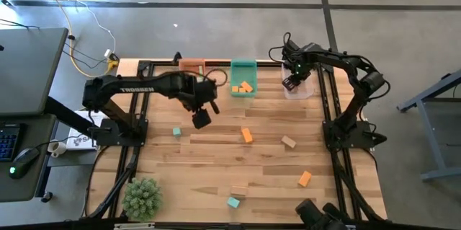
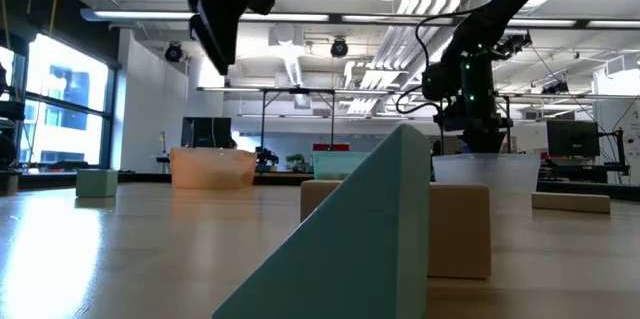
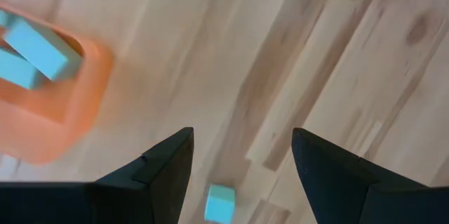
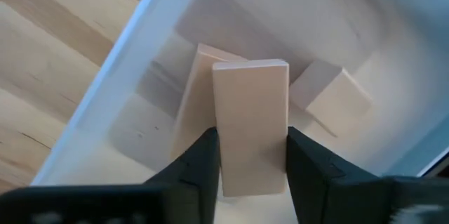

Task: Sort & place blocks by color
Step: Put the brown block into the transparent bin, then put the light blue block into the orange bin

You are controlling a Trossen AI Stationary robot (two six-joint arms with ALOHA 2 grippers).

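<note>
Blocks are being sorted by colour: a plain wood bar (image 4: 250, 122) sits between the right gripper (image 4: 252, 157) fingers over the clear bin (image 1: 299, 89), which already holds wood pieces. Left gripper (image 3: 242, 157), fingers wide and empty, hangs above a teal cube (image 3: 219, 203) near the orange bin (image 3: 52, 104); nothing blocks it.

Teal, orange and plain wood blocks (image 1: 247, 135) are scattered on the bench; a wood bar (image 4: 250, 122) is held above the clear bin.
</note>
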